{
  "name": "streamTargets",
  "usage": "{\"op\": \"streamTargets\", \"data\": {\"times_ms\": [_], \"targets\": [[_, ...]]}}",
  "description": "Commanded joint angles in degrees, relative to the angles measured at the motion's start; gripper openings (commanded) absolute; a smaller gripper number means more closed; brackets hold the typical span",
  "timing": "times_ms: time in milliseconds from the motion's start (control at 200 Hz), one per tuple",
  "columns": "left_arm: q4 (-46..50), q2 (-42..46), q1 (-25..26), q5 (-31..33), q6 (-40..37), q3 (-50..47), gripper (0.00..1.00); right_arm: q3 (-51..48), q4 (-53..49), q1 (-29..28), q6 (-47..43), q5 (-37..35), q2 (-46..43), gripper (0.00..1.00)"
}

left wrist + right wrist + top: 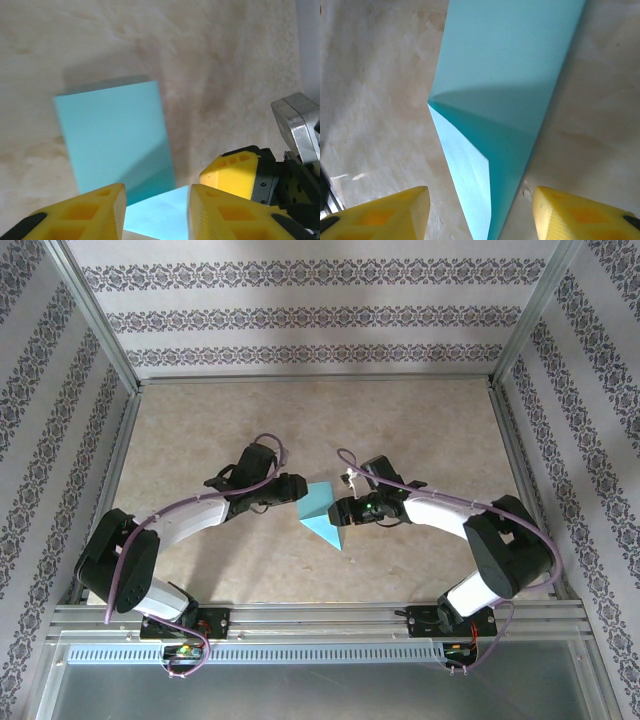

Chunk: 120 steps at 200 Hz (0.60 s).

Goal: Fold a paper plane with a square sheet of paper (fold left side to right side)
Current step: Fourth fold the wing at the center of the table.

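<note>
One cyan paper plane [325, 512] lies on the table [300, 420]; my two left fingers [75, 215] and two right fingers [385, 215] stand apart.

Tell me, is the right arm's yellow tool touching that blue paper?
Apart. The right wrist view shows bare table between the folded cyan paper and both yellow fingers of the open right tool.
</note>
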<state>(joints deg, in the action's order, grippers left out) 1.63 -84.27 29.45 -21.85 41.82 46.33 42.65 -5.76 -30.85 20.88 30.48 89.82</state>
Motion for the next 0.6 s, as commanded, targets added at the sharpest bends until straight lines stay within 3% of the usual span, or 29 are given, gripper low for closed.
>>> {"op": "streamTargets", "data": {"times_ms": [0,180,345,595], "targets": [[-2.62,0.85,-1.6,0.74,3.59,-3.18,0.4,1.6,4.55,0.27,-1.87,2.82,2.64,0.53],[-8.66,-0.16,-3.98,-1.77,7.85,-6.55,0.43,1.48,7.89,0.05,0.32,4.59,4.58,0.3],[-13.93,-2.23,-5.94,-4.95,9.83,-8.18,0.43,-0.16,7.96,0.59,0.89,3.95,1.97,0.0],[-14.79,-7.3,-6.69,-9.68,7.67,-4.26,0.45,-3.31,8.39,1.67,2.03,2.92,-3.53,0.0]]}}
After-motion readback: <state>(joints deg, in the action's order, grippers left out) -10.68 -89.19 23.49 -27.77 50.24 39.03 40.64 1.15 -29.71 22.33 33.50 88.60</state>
